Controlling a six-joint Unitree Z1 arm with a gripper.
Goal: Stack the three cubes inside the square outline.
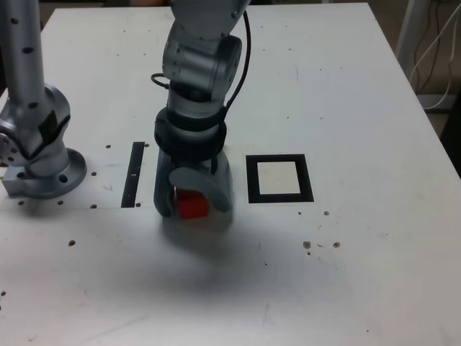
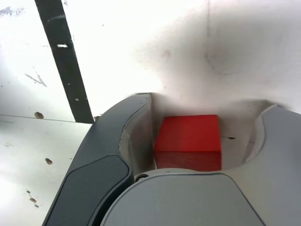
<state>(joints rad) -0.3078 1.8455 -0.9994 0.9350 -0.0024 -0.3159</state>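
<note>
In the exterior view, the red cube (image 1: 192,205) sat on the white table (image 1: 346,274), nearest the camera, partly hidden by the gripper (image 1: 196,206). The fingers stood apart, one on either side of the cube; the wrist view showed a gap at each side of it. Farther back, the black strip (image 1: 133,175) lay to the exterior view's left of the gripper, and the square outline (image 1: 308,178) lay flat to its right.
</note>
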